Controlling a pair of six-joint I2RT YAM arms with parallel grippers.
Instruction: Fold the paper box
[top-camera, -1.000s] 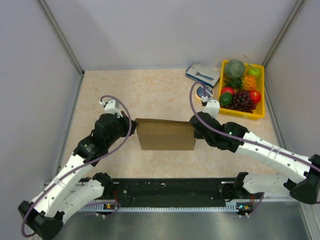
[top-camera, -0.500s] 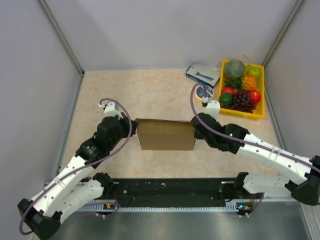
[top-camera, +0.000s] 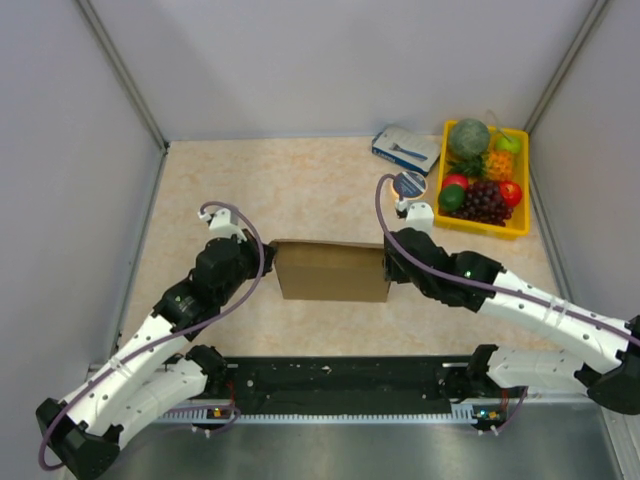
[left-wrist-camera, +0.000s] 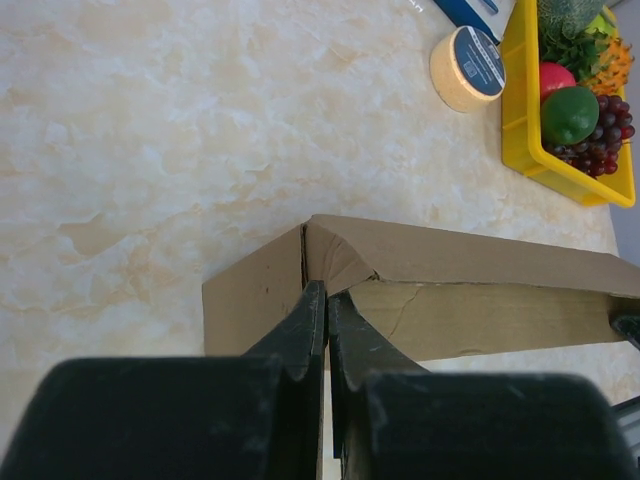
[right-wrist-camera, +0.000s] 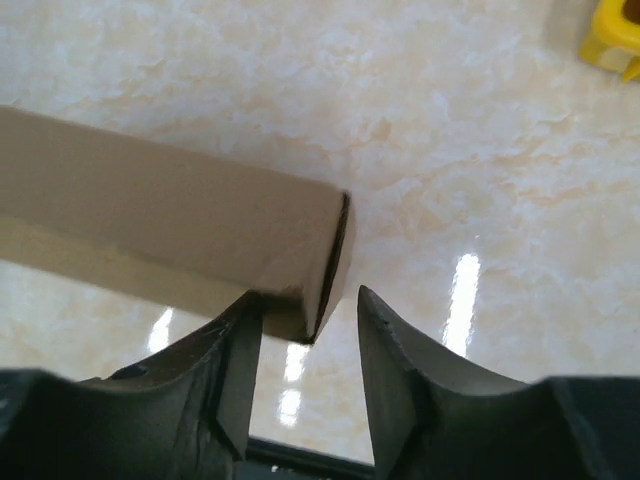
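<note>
The paper box (top-camera: 332, 270) is a plain brown cardboard shape lying across the middle of the table, folded into a long low form. My left gripper (top-camera: 268, 258) is at its left end. In the left wrist view the left gripper (left-wrist-camera: 326, 295) is shut on a cardboard edge at the corner of the box (left-wrist-camera: 480, 260). My right gripper (top-camera: 390, 262) is at the right end. In the right wrist view the right gripper (right-wrist-camera: 308, 300) stands open around the end corner of the box (right-wrist-camera: 150, 200), with the left finger against the cardboard and the right finger apart from it.
A yellow tray (top-camera: 484, 229) of fruit stands at the back right, beside a blue-and-white carton (top-camera: 405, 148) and a tape roll (top-camera: 408, 184). The left wrist view also shows the tape roll (left-wrist-camera: 466, 68) and the tray (left-wrist-camera: 515, 100). Grey walls close in both sides.
My right gripper has opened and let go of the box's right end. The box and my left gripper have hardly moved.
</note>
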